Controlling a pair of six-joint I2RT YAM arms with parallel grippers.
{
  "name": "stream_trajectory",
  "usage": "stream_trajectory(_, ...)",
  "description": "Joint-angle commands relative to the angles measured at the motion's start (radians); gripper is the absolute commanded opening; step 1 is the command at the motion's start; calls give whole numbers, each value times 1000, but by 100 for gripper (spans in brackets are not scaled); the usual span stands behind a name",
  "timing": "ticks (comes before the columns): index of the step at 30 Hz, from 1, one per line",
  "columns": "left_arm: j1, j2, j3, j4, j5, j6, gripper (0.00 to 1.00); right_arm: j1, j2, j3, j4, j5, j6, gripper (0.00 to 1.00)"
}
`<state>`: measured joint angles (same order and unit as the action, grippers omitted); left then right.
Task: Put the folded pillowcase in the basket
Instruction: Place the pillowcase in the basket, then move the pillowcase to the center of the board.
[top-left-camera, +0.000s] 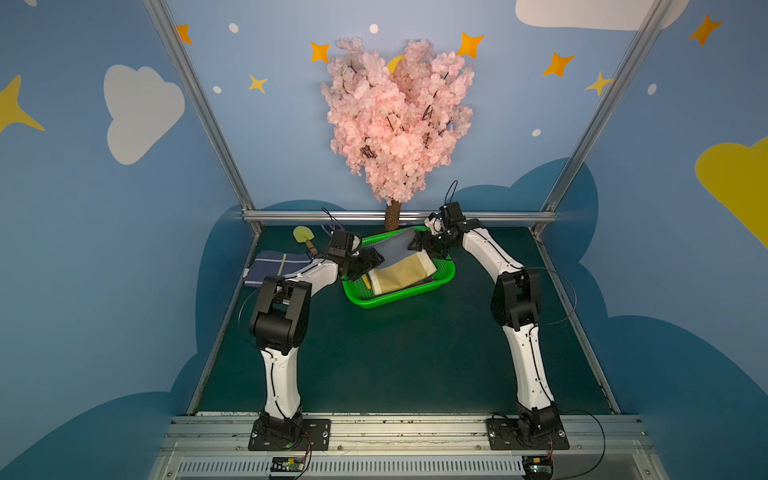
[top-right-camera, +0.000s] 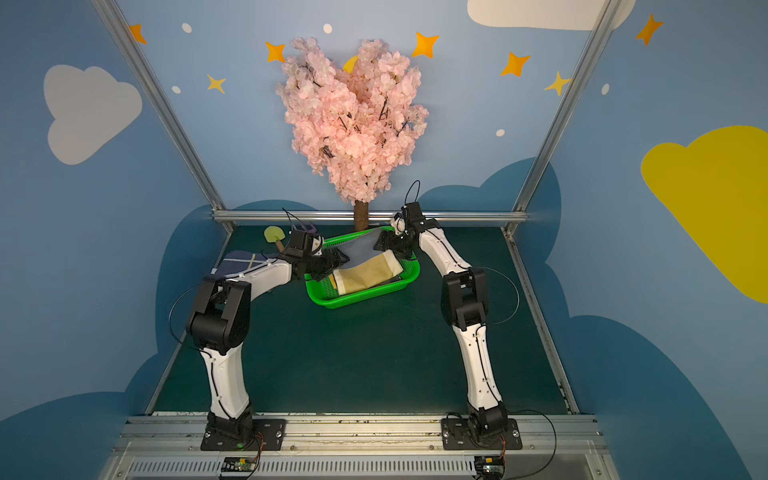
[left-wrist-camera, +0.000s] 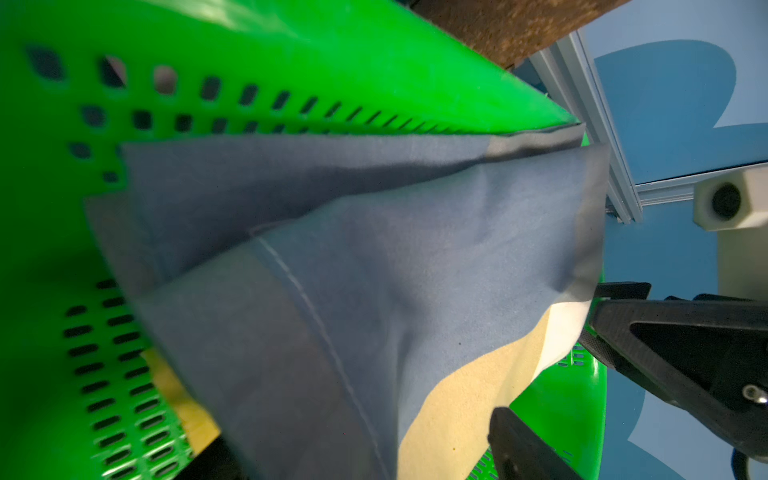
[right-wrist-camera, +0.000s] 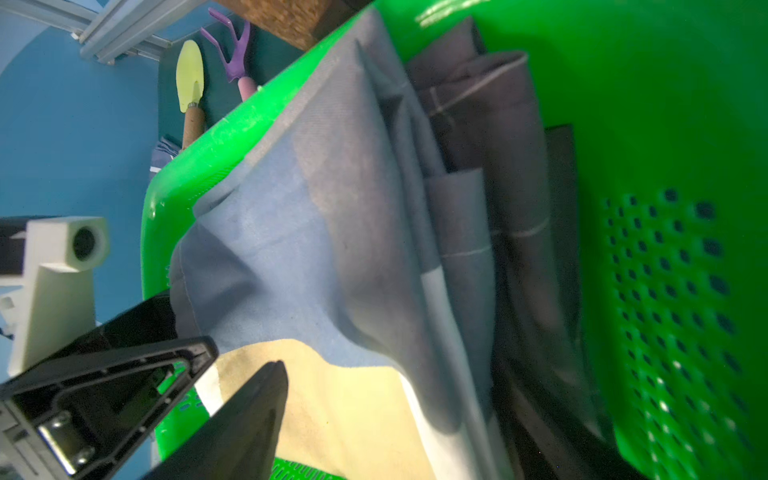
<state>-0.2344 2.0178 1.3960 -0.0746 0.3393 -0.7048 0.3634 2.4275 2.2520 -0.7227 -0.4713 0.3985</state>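
The green basket (top-left-camera: 397, 297) (top-right-camera: 359, 297) stands at the back middle of the table. A folded blue-grey pillowcase (top-left-camera: 392, 249) (top-right-camera: 360, 249) (left-wrist-camera: 415, 249) (right-wrist-camera: 299, 257) sags over the basket's far half, one edge along the far rim, blurred. My left gripper (top-left-camera: 372, 262) (top-right-camera: 338, 262) (left-wrist-camera: 361, 436) is at its left end and my right gripper (top-left-camera: 417, 243) (top-right-camera: 383, 243) (right-wrist-camera: 399, 395) at its right end. Both stand open, jaws wide apart, with the cloth lying loose between the fingers (left-wrist-camera: 519, 449) (right-wrist-camera: 249, 415). Under it lies a beige cloth (top-left-camera: 405, 274).
A navy plaid cloth (top-left-camera: 274, 270) lies left of the basket. A yellow-green toy spade (top-left-camera: 301, 237) and a purple rake (right-wrist-camera: 235, 50) lie at the back left. The pink blossom tree's trunk (top-left-camera: 392, 214) rises right behind the basket. Darker cloths (right-wrist-camera: 519, 166) fill the basket's right side.
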Motion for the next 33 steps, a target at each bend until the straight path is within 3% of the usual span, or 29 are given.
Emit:
stream_trajectory(1, 21, -99, -8, -32, -19, 45, 88, 9, -96, -19, -10, 25, -34, 88)
stream_trajectory(7, 100, -238, -52, -67, -44, 67, 89, 38, -222, -85, 63, 55, -68, 94)
stream_trajectory(9, 135, -280, -53, -108, -50, 85, 96, 45, -252, -83, 66, 36, -74, 95)
stream_trajectory(14, 230, -355, -46, -273, -139, 93, 97, 73, -340, -123, 54, 49, -111, 96)
stream_trajectory(19, 337, -414, -164, -299, -228, -16, 100, 105, -422, -227, 74, 39, -129, 96)
stream_trajectory(26, 466, -423, -350, -123, -224, -122, 100, 141, -478, -341, 76, 26, -130, 96)
stream_trajectory(33, 537, -279, -293, -77, -195, -160, 100, 164, -484, -386, 75, 10, -126, 96)
